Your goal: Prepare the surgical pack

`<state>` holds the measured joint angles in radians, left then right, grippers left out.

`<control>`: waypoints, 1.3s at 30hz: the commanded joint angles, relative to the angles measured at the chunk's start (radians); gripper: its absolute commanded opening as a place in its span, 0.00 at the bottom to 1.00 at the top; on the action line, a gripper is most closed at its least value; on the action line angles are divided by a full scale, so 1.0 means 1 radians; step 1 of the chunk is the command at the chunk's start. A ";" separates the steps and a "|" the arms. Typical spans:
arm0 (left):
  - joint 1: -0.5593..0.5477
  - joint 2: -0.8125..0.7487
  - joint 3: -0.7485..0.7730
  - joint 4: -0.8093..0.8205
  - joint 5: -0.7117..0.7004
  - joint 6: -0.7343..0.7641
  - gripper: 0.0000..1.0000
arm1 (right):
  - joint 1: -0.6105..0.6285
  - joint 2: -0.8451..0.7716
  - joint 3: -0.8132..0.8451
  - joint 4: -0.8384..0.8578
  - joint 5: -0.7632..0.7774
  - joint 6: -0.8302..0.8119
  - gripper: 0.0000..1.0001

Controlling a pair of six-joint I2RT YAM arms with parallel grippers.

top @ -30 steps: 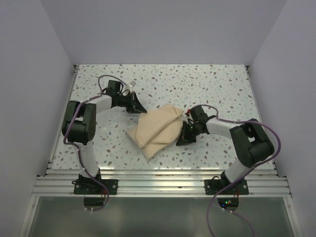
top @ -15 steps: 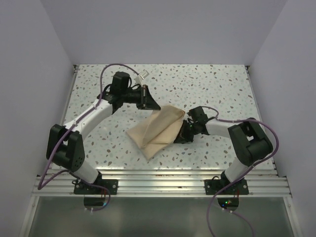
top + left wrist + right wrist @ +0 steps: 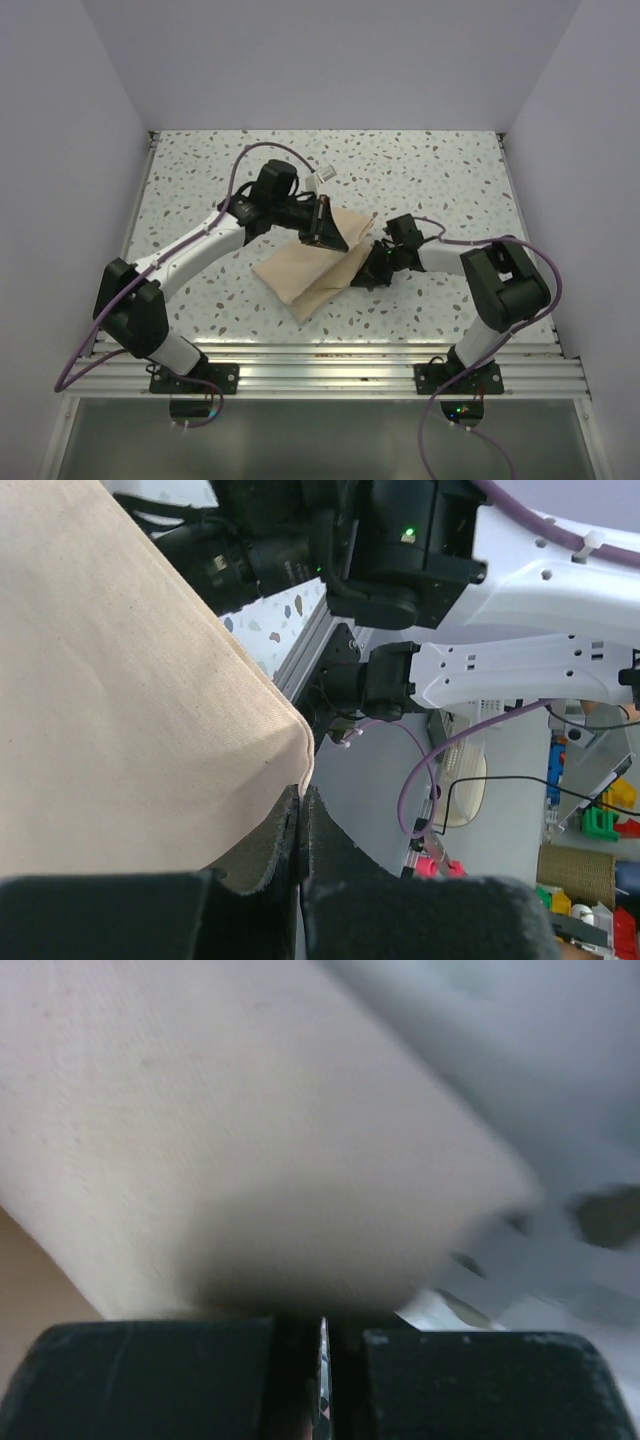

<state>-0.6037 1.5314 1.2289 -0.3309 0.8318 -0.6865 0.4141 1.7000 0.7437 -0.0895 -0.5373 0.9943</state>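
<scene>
**Two sets of jaws gripping one pack (image 3: pixel 300 275)**

The top view is showing the pack lying mid-table as a tan, folded bundle. The left gripper (image 3: pixel 325 235) is reaching in from the left and holding the pack's far corner up off the table (image 3: pixel 440 170). The right gripper (image 3: pixel 368 272) is sitting low against the pack's right edge. From above, neither pair of fingers is showing clearly.

The left wrist view is supplying that detail. Its black fingers are pressing together with a fold of the cloth pinched between them, and the cloth is rising away to the upper left. This view alone is looking out past the table. It is showing the right arm (image 3: pixel 520 670), the rail (image 3: pixel 305 655), a purple cable (image 3: pixel 412 780) and some coloured blocks (image 3: pixel 600 820) at the far right.

The right wrist view is blurring badly. Its fingers are standing together, and the cloth is running down into the seam between them. A strip of speckled table is showing to the right.

The table is white with grey-brown flecks. The ribbed metal rail is running along its near edge, carrying both arm bases. Plain pale walls (image 3: pixel 330 60) are closing in the left, right and far sides.
</scene>
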 commanded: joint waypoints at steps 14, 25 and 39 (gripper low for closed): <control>-0.156 0.145 0.102 -0.172 -0.011 0.117 0.00 | -0.340 -0.109 -0.007 -0.304 -0.036 -0.361 0.00; -0.268 0.257 0.132 -0.290 -0.048 0.242 0.13 | -0.342 0.044 0.091 -0.296 -0.044 -0.393 0.00; -0.311 0.328 0.172 -0.362 -0.085 0.292 0.20 | -0.305 0.096 0.036 -0.101 -0.207 -0.238 0.00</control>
<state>-0.8944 1.8339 1.3430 -0.6682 0.7353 -0.4232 0.1005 1.7699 0.7853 -0.2871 -0.7162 0.6933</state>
